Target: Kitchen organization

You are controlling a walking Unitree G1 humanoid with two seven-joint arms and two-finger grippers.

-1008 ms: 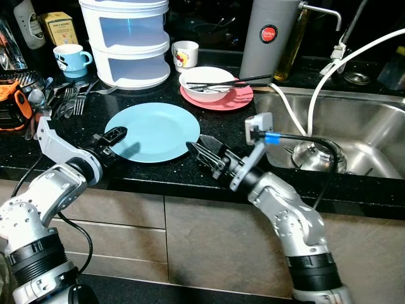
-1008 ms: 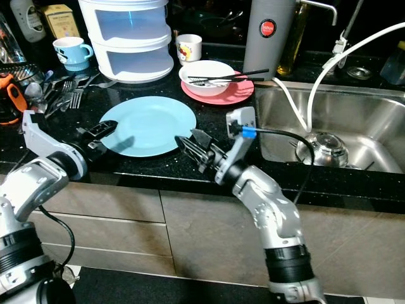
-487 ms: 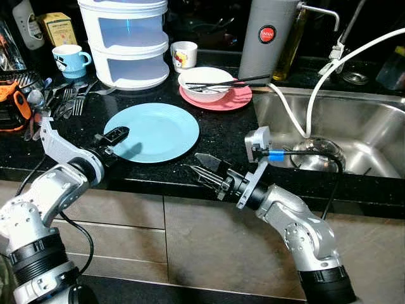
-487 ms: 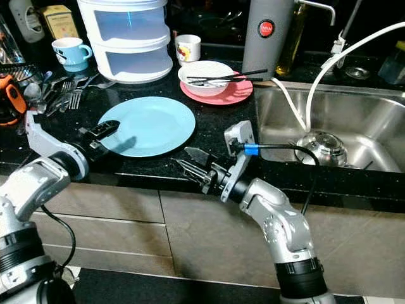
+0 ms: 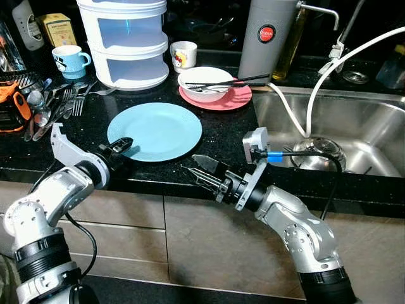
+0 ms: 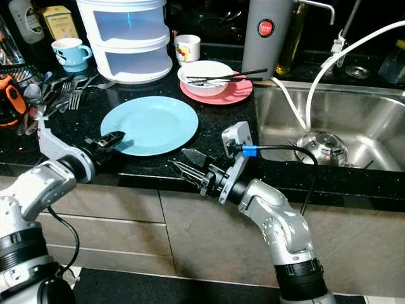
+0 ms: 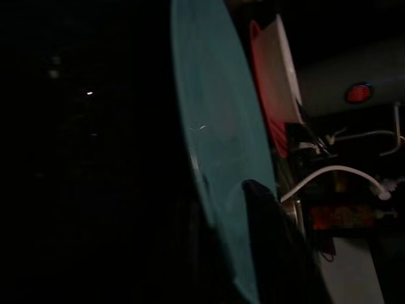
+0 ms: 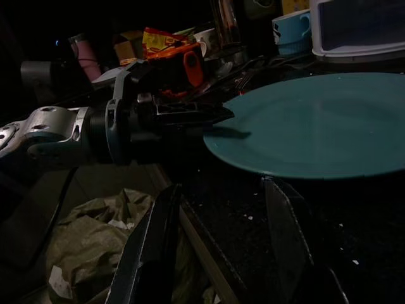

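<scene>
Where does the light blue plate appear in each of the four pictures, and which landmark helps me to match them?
Left eye view: blue plate on the black counter, centre-left.
Right eye view: same plate, before the white bowl.
Left wrist view: seen edge-on, running top to bottom.
Right wrist view: upper right, flat.
Shared landmark: the left gripper at the plate's rim.

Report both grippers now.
Left gripper: open, fingers straddling the blue plate's rim.
Right gripper: open, holding nothing, at the counter's front edge.
</scene>
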